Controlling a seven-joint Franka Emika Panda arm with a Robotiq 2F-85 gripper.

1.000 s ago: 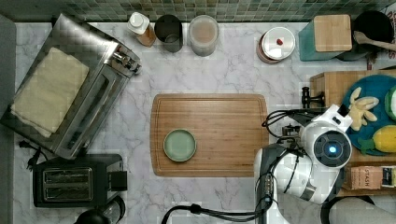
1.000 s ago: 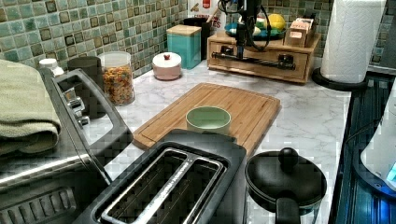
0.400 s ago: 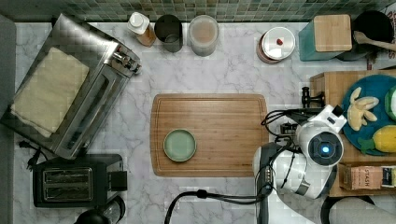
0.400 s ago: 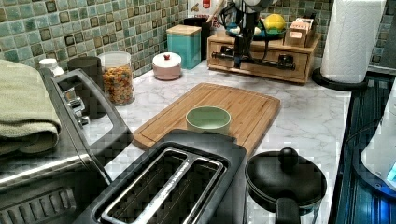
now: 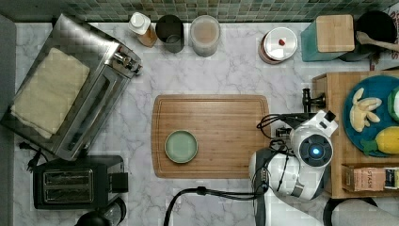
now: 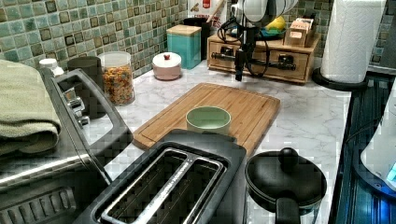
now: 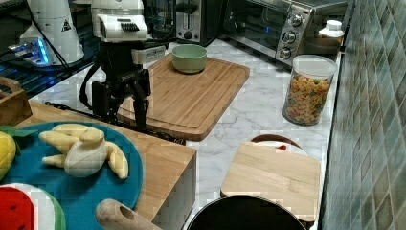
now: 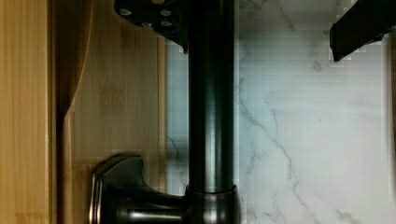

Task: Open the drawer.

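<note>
The gripper (image 7: 122,103) hangs with its two fingers spread apart, one on each side of the black bar handle (image 8: 211,112). The drawer (image 6: 261,58) sits at the back of the counter (image 6: 308,112) in the left view, behind the cutting board (image 6: 233,105).

White-grey marble countertop (image 5: 226,70) beneath a green mosaic tile wall (image 6: 70,28).

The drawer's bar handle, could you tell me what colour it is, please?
Black: the long metal bar handle looks dark and glossy, best seen in the wrist view.
</note>
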